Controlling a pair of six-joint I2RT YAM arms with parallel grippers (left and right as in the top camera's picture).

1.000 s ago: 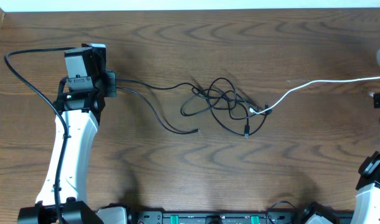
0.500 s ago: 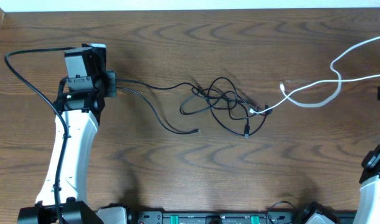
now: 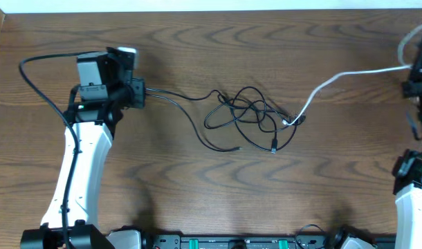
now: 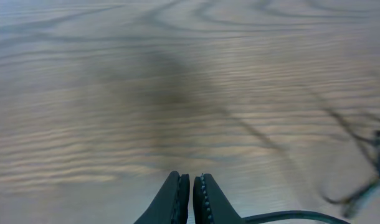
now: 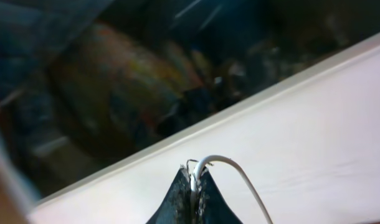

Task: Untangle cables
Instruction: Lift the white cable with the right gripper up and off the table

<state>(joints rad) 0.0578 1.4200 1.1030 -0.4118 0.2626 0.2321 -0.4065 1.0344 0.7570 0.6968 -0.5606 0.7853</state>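
The cables lie as a knot of thin black cords at the table's middle. One black strand runs left from it to my left gripper, which is shut on a black cable. In the left wrist view the jaws stand almost together and the black cable comes out beside the right finger. The knot shows blurred at the right. A white cable leads from the knot to my right gripper at the right edge. In the right wrist view the right gripper is shut on this white cable.
A loose black cord end and a small plug lie just in front of the knot. The left arm's own thick black cable loops out to the far left. The wooden table ends at a white strip along the back.
My left gripper has shifted right toward the knot, slackening the black strand. The white cable, looped loosely half a second ago, is now drawn into one straighter line to my right gripper.
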